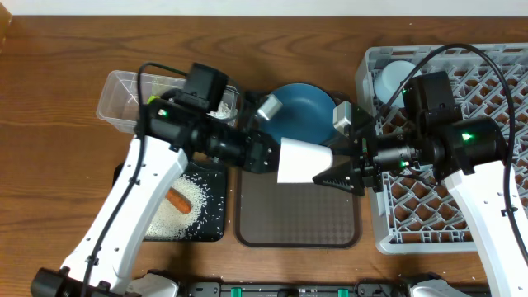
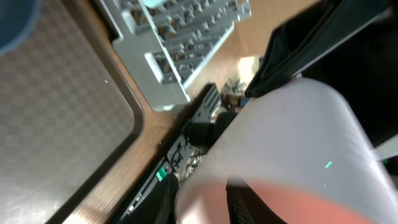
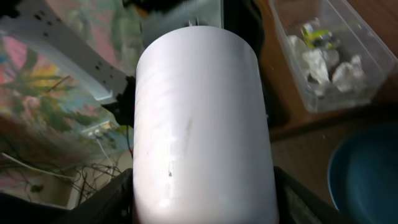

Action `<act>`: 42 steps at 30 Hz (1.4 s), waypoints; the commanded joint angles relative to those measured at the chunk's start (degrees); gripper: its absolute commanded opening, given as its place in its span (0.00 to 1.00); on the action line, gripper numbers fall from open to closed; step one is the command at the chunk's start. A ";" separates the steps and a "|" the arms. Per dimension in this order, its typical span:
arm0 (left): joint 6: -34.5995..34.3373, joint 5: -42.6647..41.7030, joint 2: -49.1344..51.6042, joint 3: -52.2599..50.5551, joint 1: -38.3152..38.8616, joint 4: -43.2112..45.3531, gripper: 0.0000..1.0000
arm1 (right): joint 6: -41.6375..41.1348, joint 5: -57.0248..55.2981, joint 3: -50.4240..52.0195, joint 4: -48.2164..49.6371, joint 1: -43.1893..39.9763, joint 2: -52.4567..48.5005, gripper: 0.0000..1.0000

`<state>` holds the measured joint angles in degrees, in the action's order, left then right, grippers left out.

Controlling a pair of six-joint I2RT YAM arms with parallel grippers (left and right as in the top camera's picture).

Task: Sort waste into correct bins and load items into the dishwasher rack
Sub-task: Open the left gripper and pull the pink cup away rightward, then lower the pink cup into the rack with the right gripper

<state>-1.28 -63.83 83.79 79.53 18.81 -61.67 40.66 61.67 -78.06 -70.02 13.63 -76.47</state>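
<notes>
The pink cup (image 1: 302,161) is held on its side above the brown tray (image 1: 297,227), clamped by the right gripper (image 1: 337,167) at its 3 o'clock end. A hand-over is judged, the rack (image 1: 495,74) lying at 3 o'clock. Whether the left gripper (image 1: 266,155), at 9 o'clock, grips it cannot be determined

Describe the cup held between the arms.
The cup is small, plain, smooth and very pale, whitish with a pink tinge, probably plastic. It lies on its side in the air above the brown tray, between the two arms. The right jaws clamp its sides; whether the left jaws grip it is unclear.
</notes>
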 commanded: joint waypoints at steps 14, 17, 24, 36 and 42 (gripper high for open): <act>0.15 16.31 0.07 0.20 -6.14 -4.13 0.30 | -25.53 -21.84 -0.92 -0.15 -7.74 -0.13 0.22; 0.17 21.90 0.07 0.20 -6.14 -5.60 0.30 | -39.65 -34.75 -1.11 -1.62 -9.66 0.44 0.21; 0.17 29.59 0.09 0.20 -6.14 -5.57 0.36 | -47.01 -48.17 -3.56 -6.38 -10.99 4.00 0.18; 0.20 34.42 0.13 0.20 -6.14 -5.55 0.90 | -52.43 -63.10 -6.19 -16.28 -10.99 5.55 0.17; 0.20 39.50 0.13 0.20 -6.14 -5.33 0.94 | -53.09 -67.71 -6.16 -19.76 -10.99 5.53 0.18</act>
<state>-1.45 -27.97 83.79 79.53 12.88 -67.05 -10.68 -2.04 -83.33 -88.92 3.18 -70.87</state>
